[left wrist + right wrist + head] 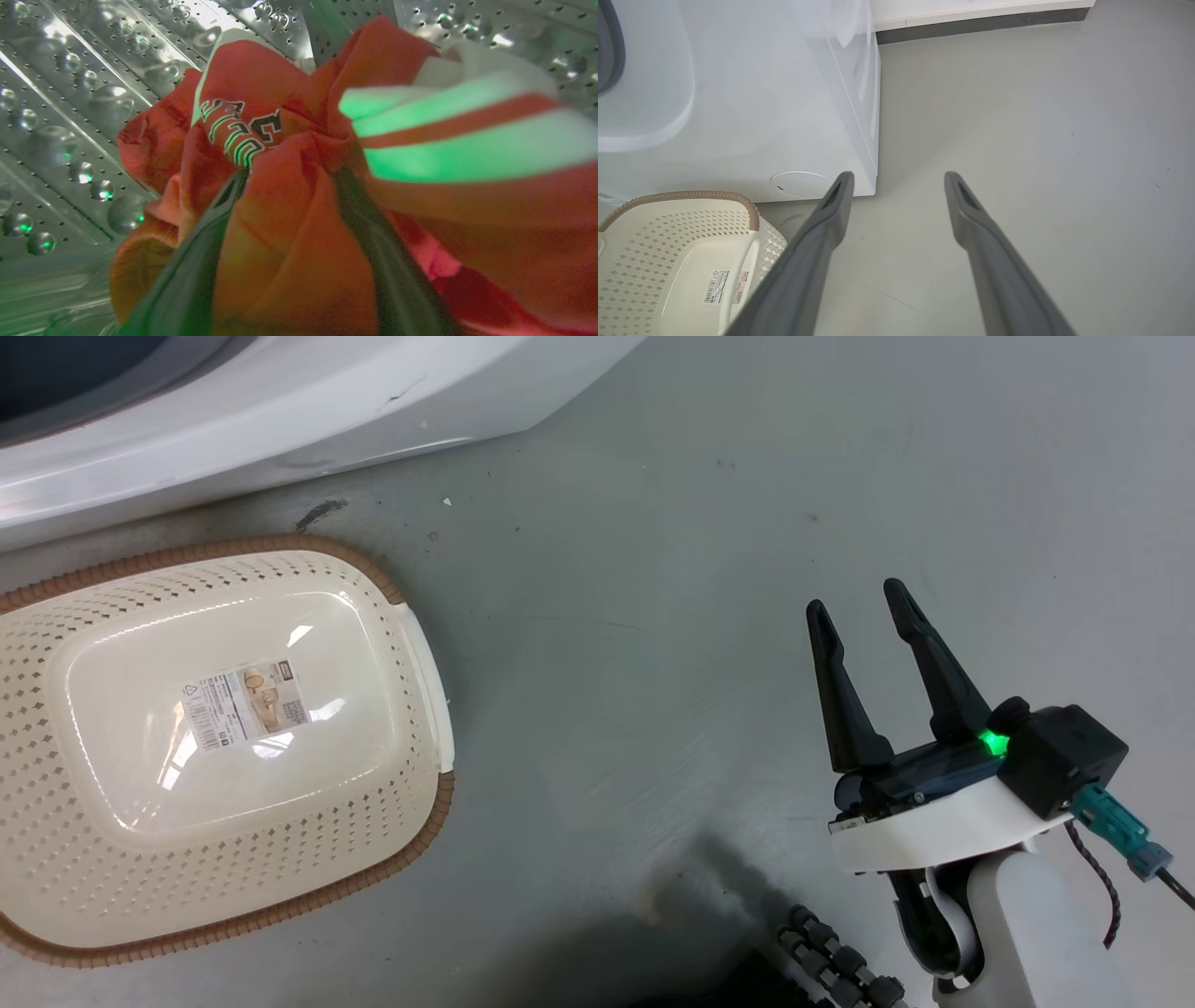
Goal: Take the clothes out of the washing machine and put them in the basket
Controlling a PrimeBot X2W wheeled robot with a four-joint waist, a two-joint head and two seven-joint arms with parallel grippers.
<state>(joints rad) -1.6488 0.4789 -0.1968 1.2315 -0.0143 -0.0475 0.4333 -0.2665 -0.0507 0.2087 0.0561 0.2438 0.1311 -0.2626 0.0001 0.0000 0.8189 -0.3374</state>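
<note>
While the basket (93,887) stands on the floor (709,541) close against the front of the washing machine (280,411), nothing has yet gone into it: its bottom is bare but for a paper label (245,703). By that showing the task is at its beginning.

The clothes (243,93) lie bunched in a red heap with white stripes against the perforated wall of the drum (70,116). The left gripper (289,175) is in among them, its jaws wide with a thick fold of red fabric bulging up between the two fingers (187,280); they straddle the fold and do not seem to pinch it (how many garments are in the heap I cannot tell).

The right gripper (856,597) hangs over bare floor well to the right of the basket, jaws spread and holding nothing.

What is left, I judge, is nearly everything: closing on the fabric, drawing it out through the porthole, and dropping it in the basket.
</note>
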